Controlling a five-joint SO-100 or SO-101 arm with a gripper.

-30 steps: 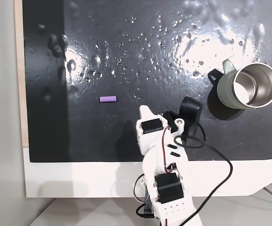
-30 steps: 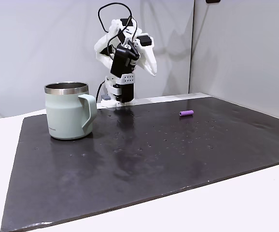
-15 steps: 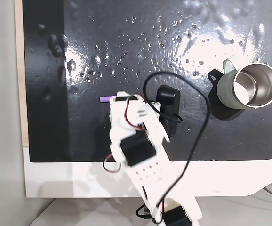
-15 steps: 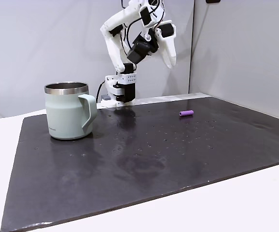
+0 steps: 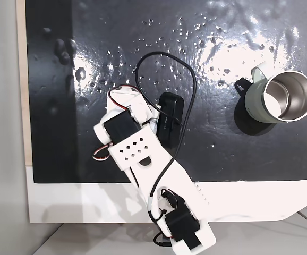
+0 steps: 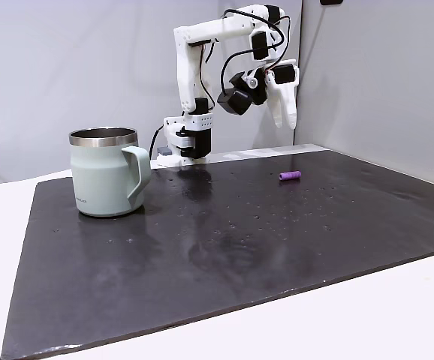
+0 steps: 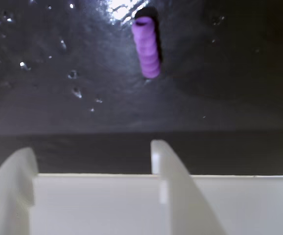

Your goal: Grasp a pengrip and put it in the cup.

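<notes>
gripper hangs above the black mat with its 2 white fingers spread apart, holding nothing. the pengrip lies flat on the mat just ahead of the fingertips in the wrist view. the cup stands upright well apart, near the mat's opposite side.

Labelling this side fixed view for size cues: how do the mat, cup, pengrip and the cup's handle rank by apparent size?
Largest to smallest:
1. black mat
2. cup
3. cup's handle
4. pengrip

The pengrip lies farther from the camera, so it may look smaller than it is.
</notes>
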